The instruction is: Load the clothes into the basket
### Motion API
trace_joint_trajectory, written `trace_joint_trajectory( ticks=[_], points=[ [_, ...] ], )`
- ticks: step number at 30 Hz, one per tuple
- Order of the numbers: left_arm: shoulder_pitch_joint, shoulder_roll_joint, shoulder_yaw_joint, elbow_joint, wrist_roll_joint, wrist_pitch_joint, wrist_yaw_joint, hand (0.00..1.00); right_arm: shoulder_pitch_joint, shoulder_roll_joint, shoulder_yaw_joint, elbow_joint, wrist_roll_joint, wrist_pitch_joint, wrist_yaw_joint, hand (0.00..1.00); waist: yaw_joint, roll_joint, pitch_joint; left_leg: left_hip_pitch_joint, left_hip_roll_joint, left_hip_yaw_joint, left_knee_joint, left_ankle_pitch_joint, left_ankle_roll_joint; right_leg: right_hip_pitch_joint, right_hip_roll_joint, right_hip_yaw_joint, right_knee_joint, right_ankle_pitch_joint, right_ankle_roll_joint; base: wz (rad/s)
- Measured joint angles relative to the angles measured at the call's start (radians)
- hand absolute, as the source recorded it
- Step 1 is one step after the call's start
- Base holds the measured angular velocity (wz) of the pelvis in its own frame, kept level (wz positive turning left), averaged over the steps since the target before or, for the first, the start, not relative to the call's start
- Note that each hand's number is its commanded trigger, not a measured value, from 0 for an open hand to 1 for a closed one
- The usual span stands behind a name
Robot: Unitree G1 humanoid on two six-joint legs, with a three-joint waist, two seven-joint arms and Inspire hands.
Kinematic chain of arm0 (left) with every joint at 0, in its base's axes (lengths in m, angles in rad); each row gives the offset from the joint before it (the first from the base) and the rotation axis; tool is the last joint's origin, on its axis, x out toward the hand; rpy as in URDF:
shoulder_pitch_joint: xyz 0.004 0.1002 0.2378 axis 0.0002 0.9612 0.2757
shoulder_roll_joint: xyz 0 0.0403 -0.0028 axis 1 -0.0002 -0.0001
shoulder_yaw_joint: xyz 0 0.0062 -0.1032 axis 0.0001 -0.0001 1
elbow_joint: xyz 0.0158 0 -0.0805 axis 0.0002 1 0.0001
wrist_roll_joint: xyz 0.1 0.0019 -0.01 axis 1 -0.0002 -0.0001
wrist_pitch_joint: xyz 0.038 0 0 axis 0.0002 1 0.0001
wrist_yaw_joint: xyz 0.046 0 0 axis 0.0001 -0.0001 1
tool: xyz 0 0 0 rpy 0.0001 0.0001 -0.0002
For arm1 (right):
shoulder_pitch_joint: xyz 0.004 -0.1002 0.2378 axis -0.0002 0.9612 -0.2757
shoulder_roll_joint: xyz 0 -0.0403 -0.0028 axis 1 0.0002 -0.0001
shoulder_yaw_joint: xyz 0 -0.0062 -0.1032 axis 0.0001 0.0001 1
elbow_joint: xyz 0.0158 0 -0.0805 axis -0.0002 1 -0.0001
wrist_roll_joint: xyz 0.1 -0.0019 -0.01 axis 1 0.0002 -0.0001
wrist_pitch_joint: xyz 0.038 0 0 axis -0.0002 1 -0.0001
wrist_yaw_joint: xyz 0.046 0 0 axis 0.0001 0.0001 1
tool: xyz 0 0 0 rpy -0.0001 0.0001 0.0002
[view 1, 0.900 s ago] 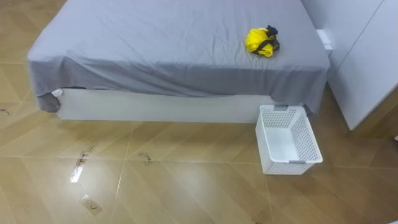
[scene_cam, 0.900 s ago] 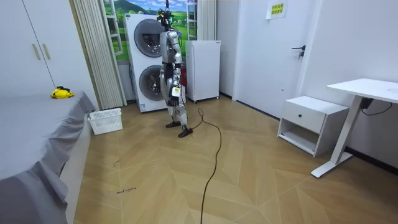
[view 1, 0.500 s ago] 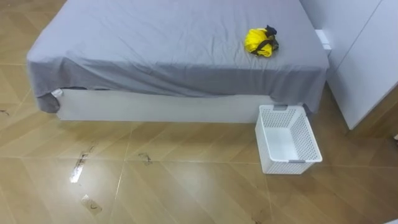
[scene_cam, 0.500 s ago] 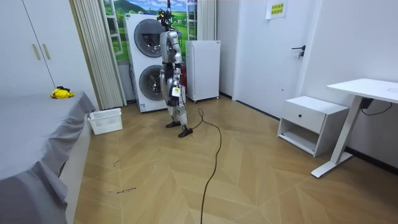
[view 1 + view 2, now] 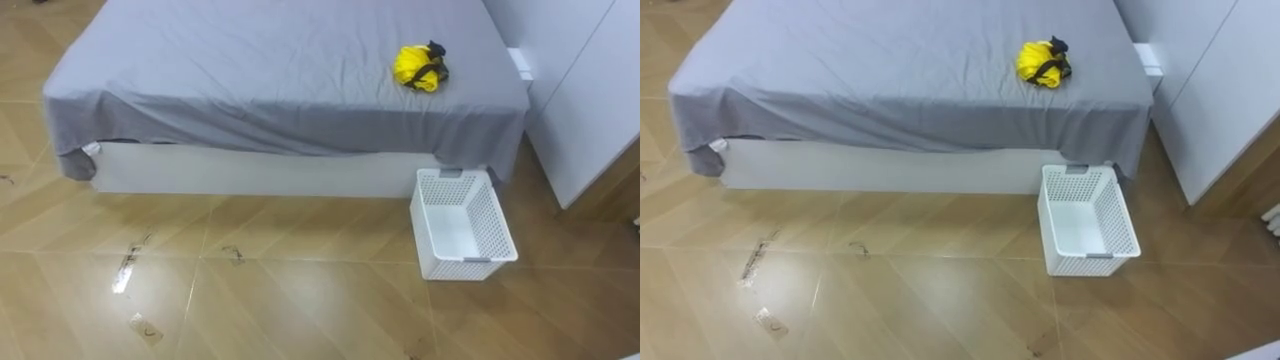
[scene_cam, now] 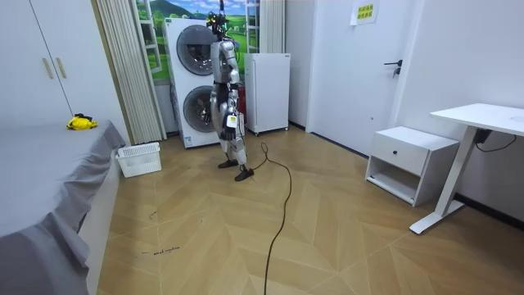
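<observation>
A bunched yellow garment with a dark part (image 5: 420, 66) lies on the grey bed (image 5: 250, 70), near its far right corner. A white perforated basket (image 5: 497, 222) stands on the floor against the bed's right end, with nothing in it. In the room view I stand upright in front of the stacked washing machines, a few steps from the basket (image 6: 139, 160) and the garment (image 6: 80, 123). My left hand (image 6: 232, 123) and my right hand (image 6: 217, 123) hang by my hips, too small to read.
A white wardrobe (image 5: 590, 90) stands right of the bed and basket. Open wooden floor (image 5: 250, 290) lies between me and the bed. In the room view, a small fridge (image 6: 268, 90), a white nightstand (image 6: 409, 160) and a desk (image 6: 483, 123) stand along the walls.
</observation>
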Motion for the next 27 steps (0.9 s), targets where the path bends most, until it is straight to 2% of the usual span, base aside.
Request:
trace_joint_trajectory(
  ticks=[1, 3, 4, 5, 6, 7, 8, 9, 10, 11, 12, 13, 14, 15, 16, 17, 18, 19, 20, 21, 22, 23, 24, 25, 26, 27],
  points=[
    [-0.001, 0.002, 0.0, 0.0, -0.001, 0.0, -0.001, 0.0, 0.0, 0.0, 0.001, 0.0, -0.002, 0.004, 0.005, 0.0, 0.002, -0.001, 0.0005, -0.013, 0.008, 0.001, 0.028, -0.01, -0.005, -0.008, 0.001, -0.007, 0.017, -0.008, -0.004, -0.2],
    [-0.006, 0.02, 0.009, -0.003, -0.006, -0.002, -0.001, 0.0, -0.014, 0.0, 0.0, 0.001, -0.028, 0.008, 0.017, 0.0, 0.021, -0.011, 0.0011, -0.085, 0.041, 0.001, 0.195, -0.03, -0.016, -0.042, 0.01, -0.007, 0.078, -0.048, -0.029, -0.24],
    [-0.005, 0.023, 0.019, -0.009, -0.012, -0.002, -0.001, 0.0, -0.014, 0.0, 0.0, 0.002, -0.034, 0.008, 0.017, 0.0, 0.023, -0.012, 0.001, -0.112, 0.055, 0.0, 0.257, -0.03, -0.016, -0.04, 0.015, -0.007, 0.08, -0.052, -0.036, -0.19],
    [-0.003, 0.026, 0.023, -0.021, -0.037, -0.009, 0.001, 0.0, -0.004, -0.004, 0.001, 0.003, -0.029, 0.008, 0.018, 0.0, 0.027, -0.001, 0.0019, -0.155, 0.088, -0.015, 0.37, -0.029, -0.013, -0.025, 0.035, -0.007, 0.08, -0.057, -0.051, -0.11],
    [0.001, 0.027, 0.024, -0.021, -0.048, -0.011, 0.002, 0.0, -0.002, -0.006, 0.003, 0.003, -0.023, 0.007, 0.018, 0.0, 0.03, 0.0, 0.006, -0.172, 0.101, -0.03, 0.42, -0.024, -0.007, -0.015, 0.045, -0.007, 0.082, -0.062, -0.06, -0.1],
    [0.005, 0.025, 0.036, -0.017, -0.068, -0.009, 0.002, 0.0, 0.004, -0.005, 0.003, 0.001, -0.004, 0.006, 0.02, 0.0, 0.027, 0.004, 0.007, -0.206, 0.119, -0.051, 0.511, -0.001, 0.025, 0.007, 0.059, 0.009, 0.086, -0.081, -0.082, 0.07],
    [0.005, 0.022, 0.041, -0.018, -0.09, -0.01, 0.001, 0.0, 0.013, -0.006, 0.002, 0.002, 0.008, 0.006, 0.023, 0.0, 0.021, 0.003, 0.0065, -0.258, 0.11, -0.071, 0.572, 0.001, 0.043, 0.022, 0.067, 0.038, 0.096, -0.101, -0.097, 0.28],
    [-0.001, 0.018, 0.029, -0.023, -0.118, -0.011, 0.0, 0.0, 0.013, -0.01, 0.002, 0.002, 0.022, 0.007, 0.017, 0.0, 0.017, -0.001, 0.0068, -0.318, 0.065, -0.062, 0.56, -0.014, 0.065, 0.023, 0.063, 0.05, 0.102, -0.118, -0.101, 0.34],
    [-0.002, 0.016, 0.023, -0.028, -0.127, -0.012, 0.0, 0.0, 0.012, -0.011, 0.002, 0.003, 0.026, 0.007, 0.013, 0.0, 0.02, -0.007, 0.0072, -0.347, 0.035, -0.059, 0.529, -0.018, 0.07, 0.02, 0.055, 0.053, 0.107, -0.124, -0.103, 0.21],
    [0.004, 0.011, 0.016, -0.038, -0.139, -0.013, 0.0, 0.0, 0.008, -0.015, 0.002, 0.004, 0.023, 0.008, 0.013, 0.0, 0.023, -0.014, 0.007, -0.397, -0.028, -0.048, 0.432, -0.008, 0.062, 0.019, 0.038, 0.057, 0.109, -0.137, -0.099, 0.0],
    [0.013, 0.009, 0.016, -0.037, -0.14, -0.013, 0.001, 0.0, 0.004, -0.017, 0.002, 0.005, 0.021, 0.008, 0.013, 0.0, 0.027, -0.017, 0.0049, -0.418, -0.051, -0.047, 0.36, 0.006, 0.05, 0.021, 0.036, 0.063, 0.109, -0.142, -0.101, -0.26],
    [0.036, 0.01, 0.018, -0.036, -0.137, -0.012, 0.002, 0.0, 0.0, -0.017, 0.002, 0.004, 0.016, 0.008, 0.013, 0.0, 0.039, -0.014, 0.0061, -0.455, -0.076, -0.05, 0.217, 0.051, 0.041, 0.024, 0.036, 0.071, 0.109, -0.151, -0.11, -0.5],
    [0.063, 0.013, 0.021, -0.033, -0.134, -0.009, 0.008, 0.0, 0.001, -0.013, 0.002, 0.005, 0.003, 0.011, 0.013, 0.0, 0.053, -0.014, 0.0071, -0.488, -0.077, -0.05, 0.129, 0.127, 0.052, 0.036, 0.034, 0.075, 0.106, -0.166, -0.11, -0.54],
    [0.078, 0.014, 0.02, -0.032, -0.134, -0.007, 0.012, 0.0, 0.001, -0.013, 0.004, 0.005, 0.0, 0.015, 0.014, 0.0, 0.052, -0.014, 0.008, -0.499, -0.075, -0.052, 0.096, 0.158, 0.053, 0.045, 0.033, 0.077, 0.104, -0.176, -0.107, -0.41],
    [0.096, 0.011, 0.019, -0.025, -0.13, -0.004, 0.017, 0.0, 0.005, -0.013, 0.004, 0.006, -0.002, 0.018, 0.014, 0.0, 0.048, -0.016, 0.0092, -0.515, -0.076, -0.055, 0.045, 0.222, 0.058, 0.067, 0.031, 0.086, 0.099, -0.192, -0.095, -0.21],
    [0.099, 0.005, 0.019, -0.015, -0.118, 0.001, 0.016, 0.0, 0.005, -0.016, 0.003, 0.007, -0.015, 0.021, 0.012, 0.0, 0.048, -0.019, 0.0096, -0.527, -0.076, -0.053, 0.032, 0.288, 0.074, 0.092, 0.026, 0.101, 0.088, -0.211, -0.087, -0.09],
    [0.098, 0.001, 0.02, -0.014, -0.088, 0.003, 0.008, 0.0, 0.004, -0.019, 0.001, 0.007, -0.032, 0.021, 0.011, 0.0, 0.048, -0.028, 0.0087, -0.548, -0.091, -0.048, 0.053, 0.334, 0.094, 0.109, 0.013, 0.121, 0.074, -0.23, -0.082, 0.06],
    [0.097, 0.001, 0.02, -0.015, -0.074, 0.003, 0.001, 0.0, 0.005, -0.02, 0.001, 0.007, -0.037, 0.021, 0.009, 0.0, 0.045, -0.036, 0.0078, -0.559, -0.104, -0.041, 0.072, 0.34, 0.109, 0.116, 0.006, 0.142, 0.069, -0.237, -0.079, 0.32],
    [0.079, 0.0, 0.019, -0.015, -0.059, 0.003, -0.006, 0.0, 0.003, -0.02, -0.002, 0.007, -0.042, 0.021, 0.003, 0.0, 0.04, -0.055, 0.002, -0.577, -0.131, -0.015, 0.123, 0.299, 0.147, 0.124, -0.026, 0.166, 0.053, -0.249, -0.07, 0.31],
    [0.058, -0.002, 0.018, -0.015, -0.06, 0.004, -0.009, 0.0, 0.0, -0.02, -0.006, 0.011, -0.042, 0.021, 0.0, 0.0, 0.038, -0.062, 0.0077, -0.591, -0.138, 0.001, 0.198, 0.249, 0.151, 0.131, -0.044, 0.167, 0.05, -0.241, -0.05, 0.16],
    [0.054, -0.002, 0.018, -0.016, -0.061, 0.004, -0.011, 0.0, -0.001, -0.019, -0.006, 0.008, -0.043, 0.018, -0.003, 0.0, 0.039, -0.061, 0.0082, -0.597, -0.137, 0.004, 0.234, 0.22, 0.152, 0.139, -0.051, 0.162, 0.05, -0.23, -0.031, -0.2],
    [0.048, 0.001, 0.02, -0.016, -0.076, 0.005, -0.017, 0.0, 0.001, -0.016, -0.004, -0.001, -0.042, 0.004, -0.008, 0.0, 0.046, -0.059, 0.0121, -0.601, -0.125, 0.014, 0.336, 0.158, 0.163, 0.167, -0.063, 0.159, 0.069, -0.209, 0.002, -0.34],
    [0.046, 0.004, 0.018, -0.016, -0.094, 0.004, -0.02, 0.0, 0.002, -0.014, 0.002, -0.002, -0.042, -0.004, -0.012, 0.0, 0.055, -0.058, 0.0212, -0.606, -0.116, 0.029, 0.407, 0.131, 0.18, 0.178, -0.069, 0.164, 0.103, -0.199, 0.007, -0.38],
    [0.04, 0.008, 0.015, -0.017, -0.124, 0.004, -0.02, 0.0, 0.016, -0.014, 0.004, -0.026, -0.042, -0.007, -0.023, 0.0, 0.065, -0.054, 0.0219, -0.615, -0.131, 0.063, 0.43, 0.103, 0.165, 0.163, -0.084, 0.181, 0.231, -0.192, 0.017, 0.0],
    [0.023, 0.007, 0.003, -0.035, -0.148, 0.002, -0.017, 0.0, 0.031, -0.032, 0.002, -0.039, -0.04, -0.006, -0.03, 0.0, 0.047, -0.042, 0.0055, -0.595, -0.15, 0.075, 0.362, 0.085, 0.203, 0.104, -0.094, 0.145, 0.414, -0.165, 0.039, 0.29],
    [0.011, 0.02, 0.004, -0.038, -0.159, 0.0, -0.001, 0.0, 0.031, -0.022, 0.0, -0.036, -0.04, -0.005, -0.044, 0.0, 0.048, -0.054, 0.0015, -0.554, -0.186, 0.074, 0.38, 0.038, 0.21, 0.049, -0.132, 0.121, 0.599, -0.079, 0.034, 0.44]
  ],
)
